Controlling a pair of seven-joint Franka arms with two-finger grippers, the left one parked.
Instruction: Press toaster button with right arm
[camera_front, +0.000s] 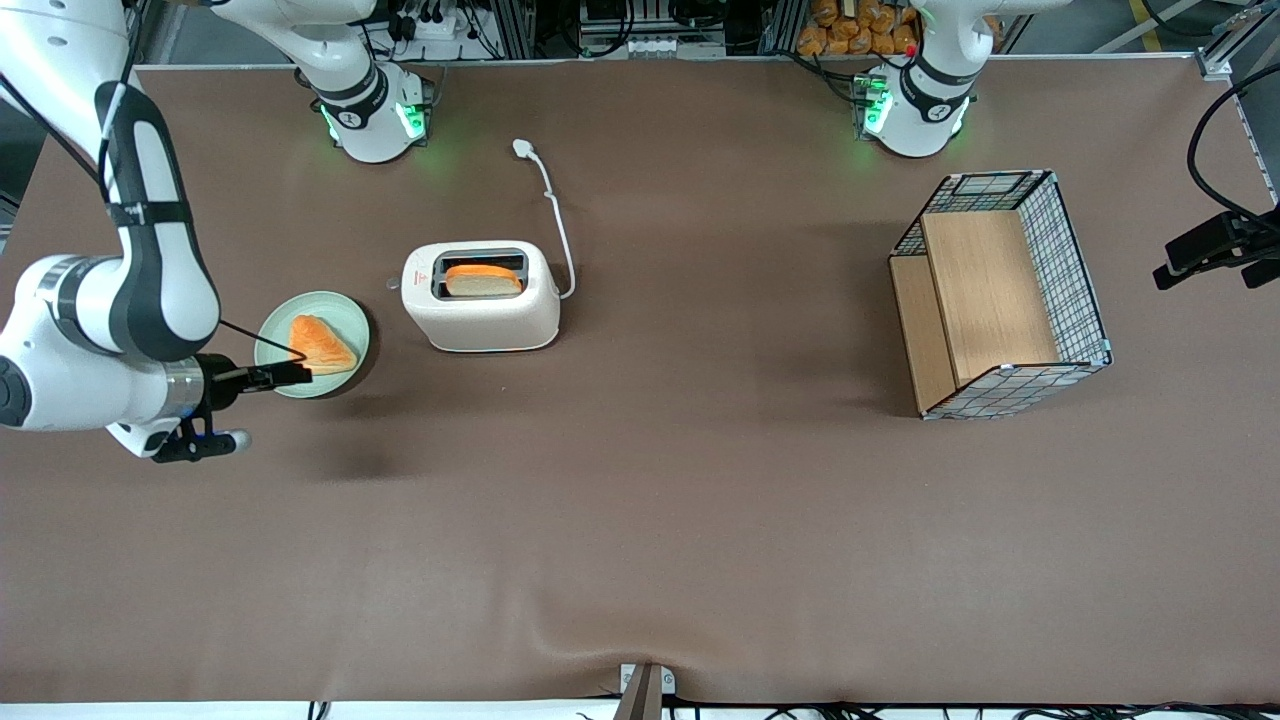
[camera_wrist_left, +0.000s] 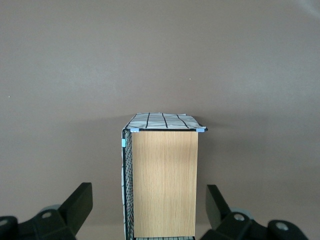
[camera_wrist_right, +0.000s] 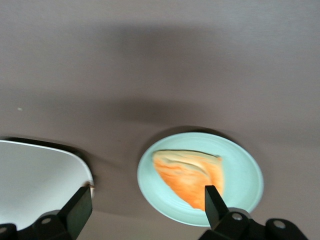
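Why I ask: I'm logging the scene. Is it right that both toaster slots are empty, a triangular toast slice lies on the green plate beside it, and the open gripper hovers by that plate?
Not quite: in the front view the toaster has a bread slice in its slot. The rest holds: the toast slice lies on the green plate, and the open gripper hovers by it.

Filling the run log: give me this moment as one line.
gripper: open, above plate | toast slice: on plate | toaster: bread in slot | toaster button: not yet pressed
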